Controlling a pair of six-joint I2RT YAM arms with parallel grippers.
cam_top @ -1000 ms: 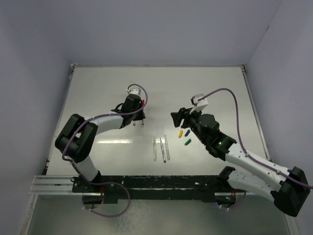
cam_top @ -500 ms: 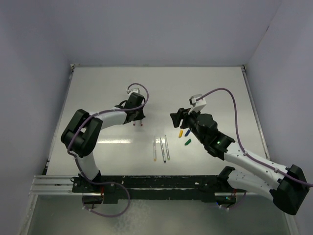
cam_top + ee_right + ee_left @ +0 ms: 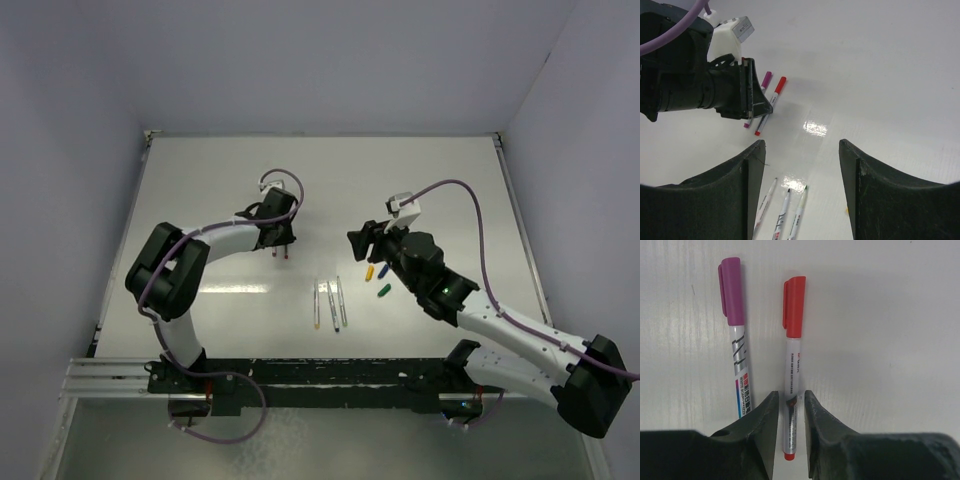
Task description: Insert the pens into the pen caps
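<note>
As left gripper (image 3: 789, 399) straddles the red pen (image 3: 792, 357), magenta pen (image 3: 738, 352) lies beside.

Close-up now: the red-capped pen (image 3: 791, 367) is seen with a bright red cap, a white barrel and a red plug at the tail. Just left of it, the magenta-capped pen (image 3: 738, 337) is shown silver-white, streaked with black strokes and banded pink and blue. The left gripper (image 3: 790, 395) is rendered matt black. Right of the red-capped pen, a yellow cap (image 3: 368, 271), a blue cap (image 3: 383, 271) and a green cap (image 3: 383, 292) are picked out on the glossy white table (image 3: 450, 190).
</note>
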